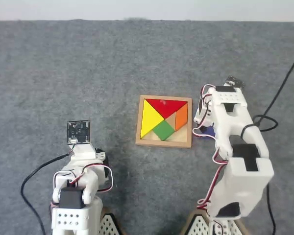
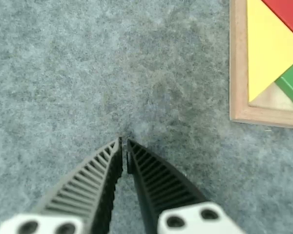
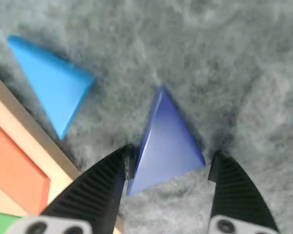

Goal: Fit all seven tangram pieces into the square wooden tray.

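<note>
One dark-blue triangle (image 3: 168,141) sits inside wide right gripper (image 3: 173,156) | left gripper (image 2: 123,142) closed, well apart

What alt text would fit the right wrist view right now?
The right gripper, fingers open, straddles a dark blue triangle on the grey carpet. A light blue triangle lies beyond it on the carpet, just outside the wooden tray.

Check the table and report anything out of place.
Two pieces lie outside the wooden tray, on the carpet beside it: a light blue triangle and a dark blue triangle, the latter between the open fingers of the right gripper. The tray has bare wood near the green piece. Nothing looks damaged.
</note>
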